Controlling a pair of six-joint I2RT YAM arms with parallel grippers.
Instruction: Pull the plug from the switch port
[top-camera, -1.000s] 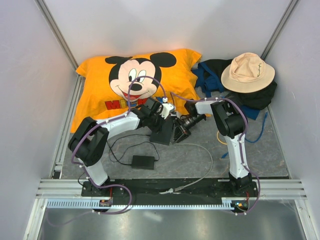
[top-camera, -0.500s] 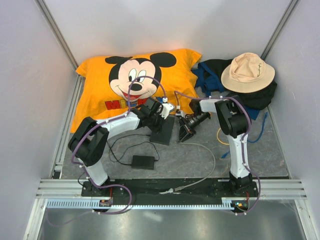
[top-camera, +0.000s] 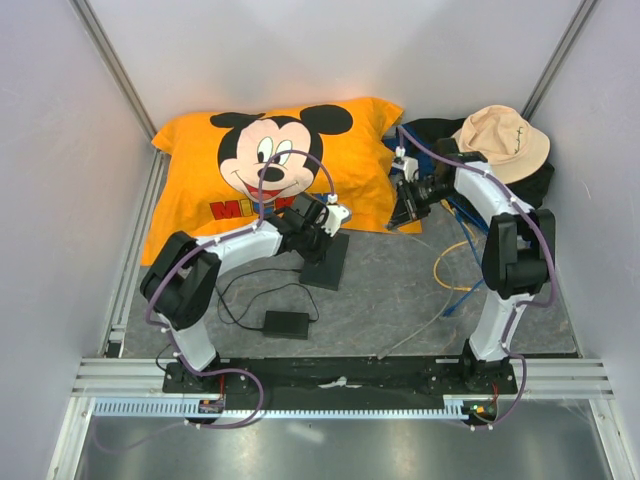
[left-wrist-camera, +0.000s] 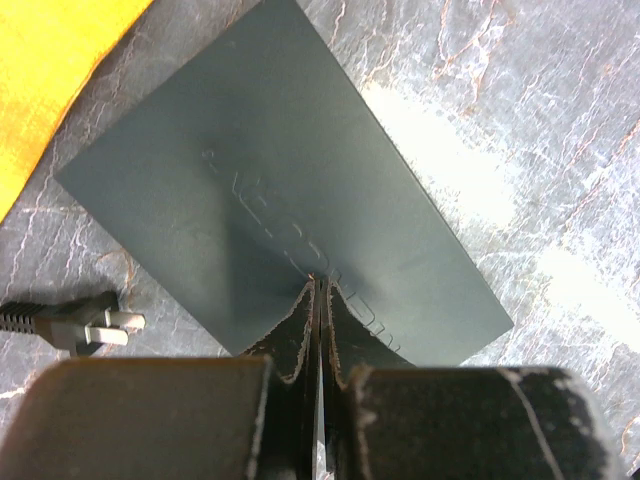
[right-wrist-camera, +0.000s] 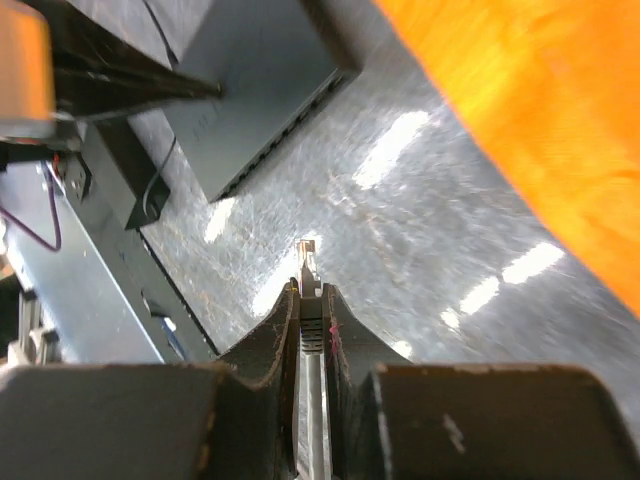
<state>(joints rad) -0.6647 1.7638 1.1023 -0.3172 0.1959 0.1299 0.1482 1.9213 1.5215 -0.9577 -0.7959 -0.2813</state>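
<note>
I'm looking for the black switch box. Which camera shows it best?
The left wrist view: the switch fills much of the picture. The top view shows it small; the right wrist view shows its socket edge.

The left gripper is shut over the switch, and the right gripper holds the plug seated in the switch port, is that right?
No. The plug is not seated: the right wrist view shows the right gripper holding it apart from the switch. The left gripper is shut over the switch.
</note>
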